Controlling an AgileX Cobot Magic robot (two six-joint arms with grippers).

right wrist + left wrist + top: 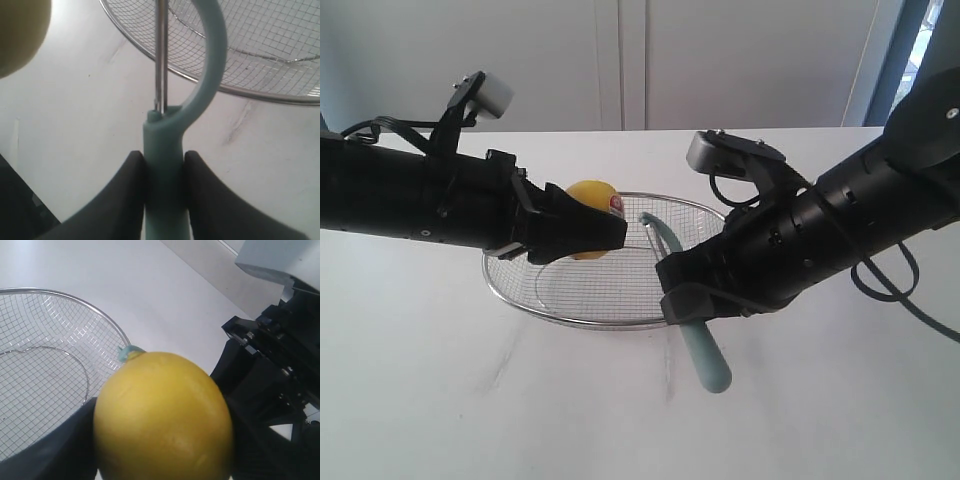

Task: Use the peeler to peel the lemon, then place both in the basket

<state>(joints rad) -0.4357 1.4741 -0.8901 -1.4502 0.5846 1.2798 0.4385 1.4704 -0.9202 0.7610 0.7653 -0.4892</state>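
One basket [590,292] sits on the counter [440,400]. One lemon [590,200] hangs just by the basket's rim, clamped between the left fingers [55,450]. One peeler [708,360] crosses that rim, head over the mesh, handle pinched by the right fingers [122,200].

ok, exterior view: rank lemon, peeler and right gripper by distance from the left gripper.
1. lemon, held in the left gripper.
2. peeler, its head just to the right.
3. right gripper, farther right and lower, clamped on the peeler's handle.
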